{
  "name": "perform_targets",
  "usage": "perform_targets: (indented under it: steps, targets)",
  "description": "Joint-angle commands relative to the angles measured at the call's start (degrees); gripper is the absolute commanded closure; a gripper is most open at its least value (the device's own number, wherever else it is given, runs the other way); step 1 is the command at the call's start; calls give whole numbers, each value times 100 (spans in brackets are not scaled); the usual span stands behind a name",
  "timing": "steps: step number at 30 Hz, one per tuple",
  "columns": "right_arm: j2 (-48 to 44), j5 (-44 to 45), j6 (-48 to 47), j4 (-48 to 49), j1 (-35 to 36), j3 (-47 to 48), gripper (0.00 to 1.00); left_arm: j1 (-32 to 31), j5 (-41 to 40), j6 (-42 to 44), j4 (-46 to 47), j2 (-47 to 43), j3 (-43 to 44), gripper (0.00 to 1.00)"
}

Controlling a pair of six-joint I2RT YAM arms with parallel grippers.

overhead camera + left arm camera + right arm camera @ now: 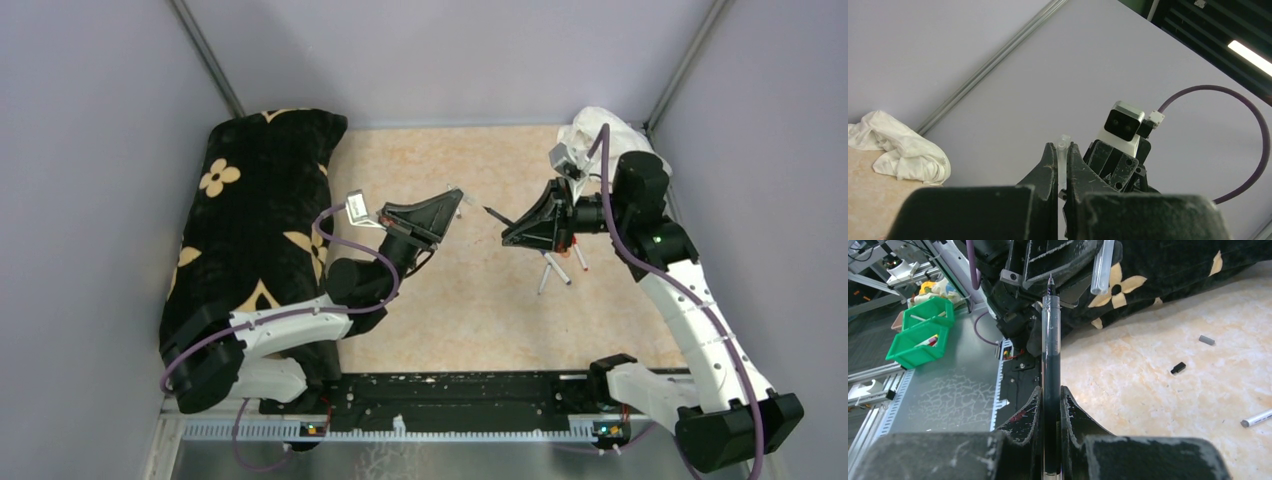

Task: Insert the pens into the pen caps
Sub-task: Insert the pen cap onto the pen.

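My left gripper [457, 203] is shut on a clear pen cap [1063, 146], whose open end sticks out past the fingertips. My right gripper [510, 232] is shut on a dark pen [1050, 355]. The pen's tip points at the left gripper and stops short of the clear cap [1101, 267], a little to one side of it. Both grippers hover over the middle of the table. Three more pens [552, 272] lie on the table under and beside the right gripper. A black cap [1177, 368] and a grey cap [1206, 340] lie loose on the tabletop.
A black cushion with tan flowers [260, 220] fills the table's left side. A crumpled white cloth [600, 128] lies in the far right corner. Grey walls close in three sides. Green bins [923, 335] stand beyond the near edge.
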Motion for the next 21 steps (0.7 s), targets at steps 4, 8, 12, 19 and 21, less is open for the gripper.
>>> perform_targets:
  steps: [4, 8, 12, 19, 21]
  targets:
    - [-91, 51, -342, 12, 7, -205, 100, 87, 394, 60, 461, -13, -7, 100]
    - [-39, 114, -238, 128, 9, -216, 100, 83, 671, -9, 722, 151, 57, 100]
    - [-37, 97, -205, 186, 9, -208, 100, 83, 863, -64, 775, 266, 139, 100]
    - [-41, 95, -205, 230, 7, -253, 100, 83, 918, -104, 830, 350, 173, 100]
    - [-64, 56, -205, 168, 9, -260, 100, 84, 846, -78, 836, 328, 159, 100]
